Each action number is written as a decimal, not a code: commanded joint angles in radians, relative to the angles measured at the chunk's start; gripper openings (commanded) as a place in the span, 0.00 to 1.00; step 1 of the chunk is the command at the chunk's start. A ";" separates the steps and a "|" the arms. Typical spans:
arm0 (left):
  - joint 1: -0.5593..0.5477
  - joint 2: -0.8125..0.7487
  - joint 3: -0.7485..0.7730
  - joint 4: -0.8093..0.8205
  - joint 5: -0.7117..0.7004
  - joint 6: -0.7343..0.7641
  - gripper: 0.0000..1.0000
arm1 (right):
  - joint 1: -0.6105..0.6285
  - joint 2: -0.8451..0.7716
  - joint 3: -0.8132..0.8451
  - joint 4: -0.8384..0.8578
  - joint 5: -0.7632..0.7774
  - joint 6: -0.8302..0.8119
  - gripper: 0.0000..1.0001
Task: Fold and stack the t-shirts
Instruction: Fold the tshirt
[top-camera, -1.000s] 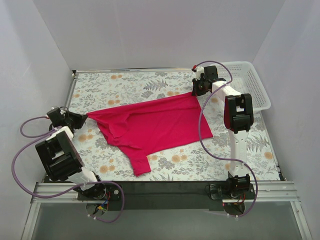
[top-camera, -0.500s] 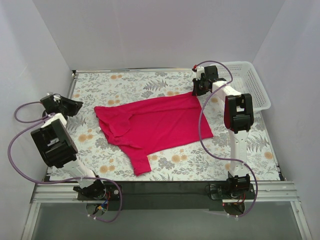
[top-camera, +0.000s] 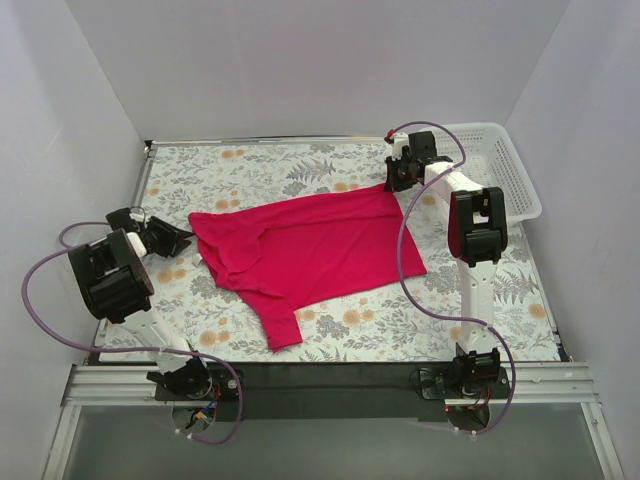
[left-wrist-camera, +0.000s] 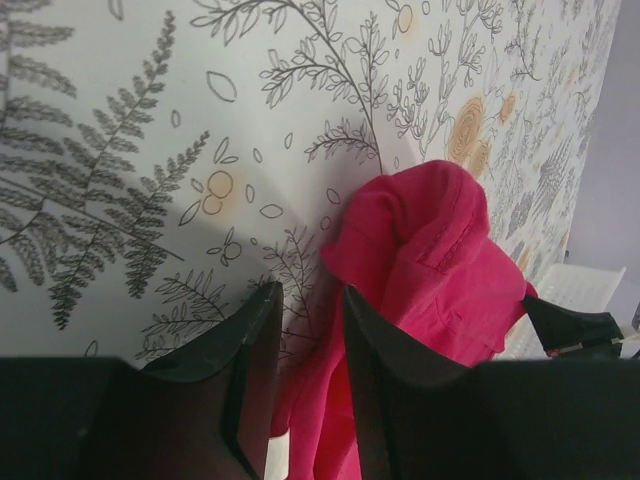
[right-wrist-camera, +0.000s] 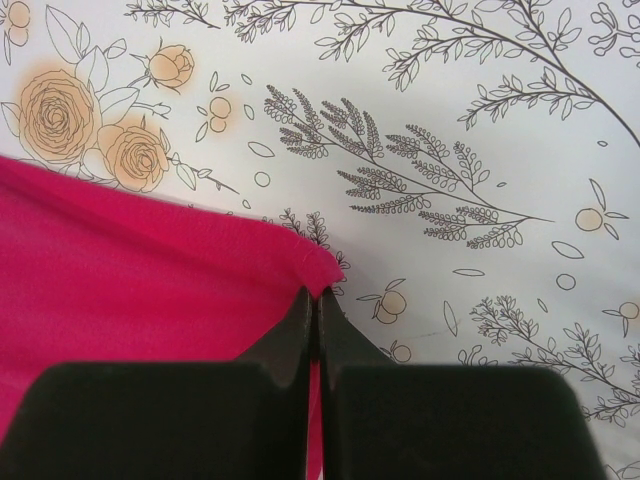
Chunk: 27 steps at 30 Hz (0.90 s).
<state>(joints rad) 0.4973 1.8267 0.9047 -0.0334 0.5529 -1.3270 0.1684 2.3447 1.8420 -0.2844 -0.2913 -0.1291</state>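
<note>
The magenta-red t-shirt (top-camera: 310, 245) lies spread and wrinkled on the floral tablecloth, with one sleeve pointing toward the near edge. My left gripper (top-camera: 183, 241) is low at the shirt's left edge. In the left wrist view the left gripper (left-wrist-camera: 310, 290) is open, with bunched red cloth (left-wrist-camera: 430, 240) just ahead and some cloth lying between the fingers. My right gripper (top-camera: 392, 182) is at the shirt's far right corner. In the right wrist view the right gripper (right-wrist-camera: 318, 298) is shut on that corner of the t-shirt (right-wrist-camera: 130, 270).
A white plastic mesh basket (top-camera: 500, 160) stands at the back right, beside the right arm; its corner shows in the left wrist view (left-wrist-camera: 575, 285). The floral tablecloth (top-camera: 250, 170) covers the table. White walls close in the left, back and right sides.
The left gripper let go of the shirt's left corner, swung away to the left, then came back to the shirt's left edge. The cloth there slackened. The right arm has not moved.
</note>
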 joint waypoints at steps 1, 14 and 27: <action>-0.026 0.025 0.054 -0.048 0.007 0.043 0.31 | -0.012 0.001 0.028 0.024 0.009 0.008 0.01; -0.062 0.108 0.140 -0.109 -0.021 0.055 0.00 | -0.010 0.002 0.026 0.024 0.009 0.006 0.01; -0.063 -0.153 0.149 -0.207 -0.375 0.112 0.00 | -0.010 -0.001 0.026 0.024 0.049 0.008 0.01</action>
<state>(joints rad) 0.4290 1.7638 1.0435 -0.2256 0.3054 -1.2407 0.1684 2.3444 1.8420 -0.2840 -0.2863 -0.1272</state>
